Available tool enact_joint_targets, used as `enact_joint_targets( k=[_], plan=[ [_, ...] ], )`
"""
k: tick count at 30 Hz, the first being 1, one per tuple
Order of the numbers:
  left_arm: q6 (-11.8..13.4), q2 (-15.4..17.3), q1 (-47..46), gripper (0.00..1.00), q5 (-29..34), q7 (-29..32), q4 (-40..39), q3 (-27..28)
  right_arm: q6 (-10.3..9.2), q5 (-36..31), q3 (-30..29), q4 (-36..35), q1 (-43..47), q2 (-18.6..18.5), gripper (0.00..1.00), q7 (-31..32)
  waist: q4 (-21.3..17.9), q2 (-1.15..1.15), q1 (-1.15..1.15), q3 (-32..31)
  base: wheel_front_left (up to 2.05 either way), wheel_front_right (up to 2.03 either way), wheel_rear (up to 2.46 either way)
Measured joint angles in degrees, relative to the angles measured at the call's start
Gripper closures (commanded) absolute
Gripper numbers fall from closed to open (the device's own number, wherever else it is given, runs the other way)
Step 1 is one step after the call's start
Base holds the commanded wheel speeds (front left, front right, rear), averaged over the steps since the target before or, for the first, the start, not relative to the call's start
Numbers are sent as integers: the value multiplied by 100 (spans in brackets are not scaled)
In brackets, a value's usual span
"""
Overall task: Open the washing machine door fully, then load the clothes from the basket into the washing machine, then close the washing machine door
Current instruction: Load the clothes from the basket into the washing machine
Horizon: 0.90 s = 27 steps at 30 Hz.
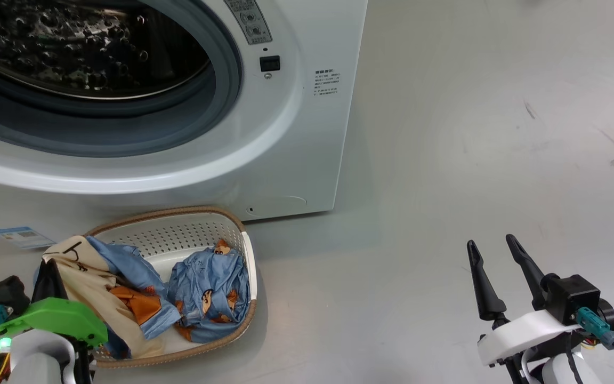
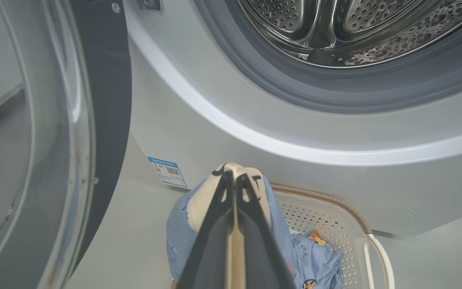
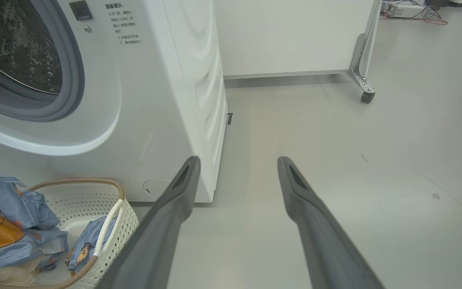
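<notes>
The washing machine (image 1: 296,133) stands at the upper left with its steel drum (image 2: 335,32) exposed. Its door (image 2: 106,100) is swung open at the left of the left wrist view. Below the opening, the basket (image 1: 179,210) sits on the floor holding the clothes (image 1: 211,288), light blue with cartoon figures. My left gripper (image 1: 51,264) is shut on a cream piece (image 2: 203,200) at the basket's left end, and blue cloth hangs with it. My right gripper (image 1: 491,241) stands open and empty over bare floor to the right of the basket; the right wrist view shows the same gripper (image 3: 238,160).
A blue label sticker (image 2: 169,171) is on the washer's lower front next to the door. A white panel on a caster wheel (image 3: 367,96) stands behind the machine's right side. Grey floor (image 1: 472,133) stretches open to the right.
</notes>
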Motion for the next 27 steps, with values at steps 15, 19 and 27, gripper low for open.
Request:
enact_joint_targets(
  k=[15, 19, 27],
  plan=[
    [-23, 8, 1441, 100, -506, 0, -1308, -662, 0, -100, 3, 38, 622, -123, 0, 0, 22, 0, 0, -1148, 0, 0, 0],
    [-23, 11, 1784, 100, -719, 1, -1649, -782, 0, -151, 10, 33, 766, -196, 0, 0, 21, 0, 0, -1408, 0, 0, 0],
    [-13, 32, 2392, 100, -1027, 1, -2391, -1042, 0, -165, -26, -38, 918, -289, 0, 0, 32, 0, 0, -1725, 0, 0, 0]
  ],
)
